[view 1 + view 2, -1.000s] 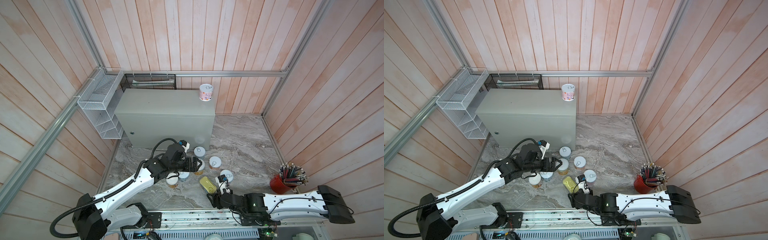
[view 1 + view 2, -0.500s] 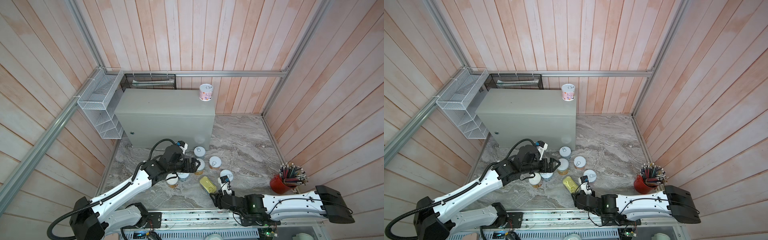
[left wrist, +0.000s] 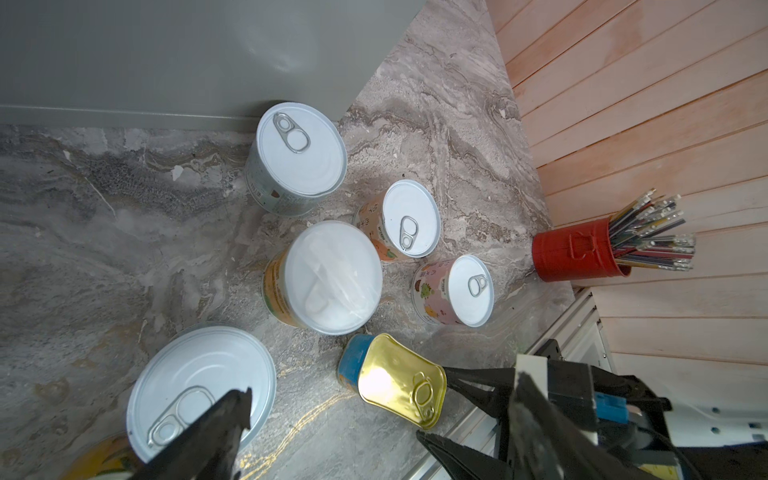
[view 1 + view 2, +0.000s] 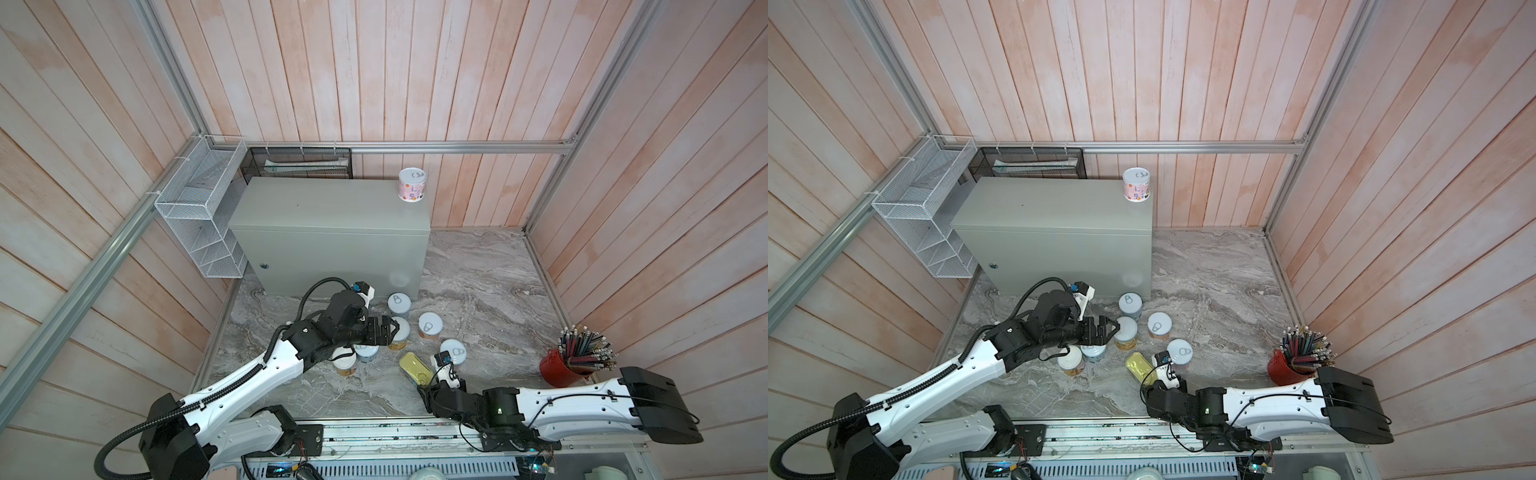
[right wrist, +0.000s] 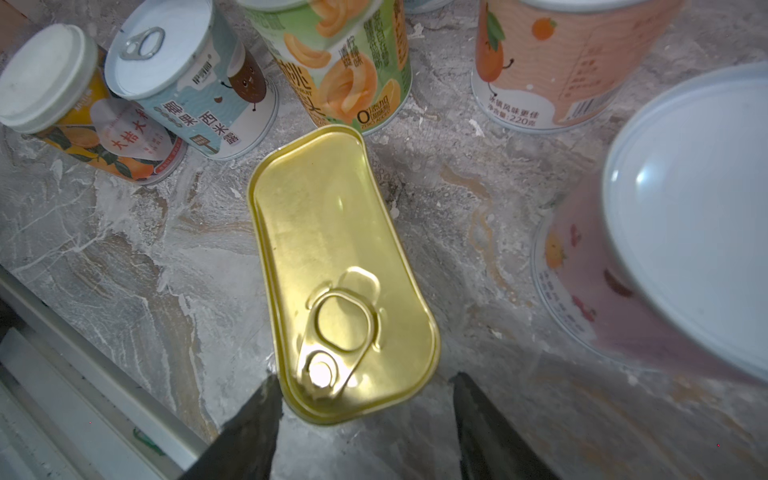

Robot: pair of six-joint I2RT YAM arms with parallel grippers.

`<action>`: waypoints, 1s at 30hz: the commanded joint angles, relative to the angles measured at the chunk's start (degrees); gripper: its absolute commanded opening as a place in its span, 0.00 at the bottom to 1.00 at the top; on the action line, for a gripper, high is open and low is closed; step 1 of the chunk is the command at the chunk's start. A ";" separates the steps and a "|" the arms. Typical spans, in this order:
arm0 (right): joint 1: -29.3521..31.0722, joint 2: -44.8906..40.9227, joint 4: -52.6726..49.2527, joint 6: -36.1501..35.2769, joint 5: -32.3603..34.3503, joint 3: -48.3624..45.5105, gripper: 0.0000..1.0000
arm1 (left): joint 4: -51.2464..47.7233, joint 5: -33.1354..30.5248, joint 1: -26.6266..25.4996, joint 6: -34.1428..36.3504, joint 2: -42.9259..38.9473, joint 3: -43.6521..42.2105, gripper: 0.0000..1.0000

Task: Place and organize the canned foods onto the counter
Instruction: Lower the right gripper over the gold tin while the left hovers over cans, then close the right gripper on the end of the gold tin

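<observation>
Presently, the right claw [image 5: 363, 377] is found released astride the gold-topped tin [image 5: 332, 249]; beyond, "ZERO ADDED" is read on a peach-labelled can [image 5: 345, 62], where the left claw [image 4: 392, 332] is spread wide. One pink can [image 4: 412, 185] is noted on the grey metal box, well apart.

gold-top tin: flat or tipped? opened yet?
Flat and unopened. The gold-topped tin lies lid-up on the marble. Its pull tab sits flush and the lid is unbroken.

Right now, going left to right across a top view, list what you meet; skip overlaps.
White wire basket, large grey metal box, rightmost pale-lidded round can, red metal cup of pencils.
</observation>
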 commanded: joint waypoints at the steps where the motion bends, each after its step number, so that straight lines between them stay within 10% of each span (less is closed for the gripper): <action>1: -0.98 1.32 -0.31 -2.00 1.73 1.95 0.67 | -0.53 -1.04 0.31 1.33 -0.90 -1.20 1.00; 30: -5.50 11.37 4.49 -11.52 -4.82 6.44 0.55 | -0.99 -1.23 1.78 3.30 -1.54 -3.53 1.00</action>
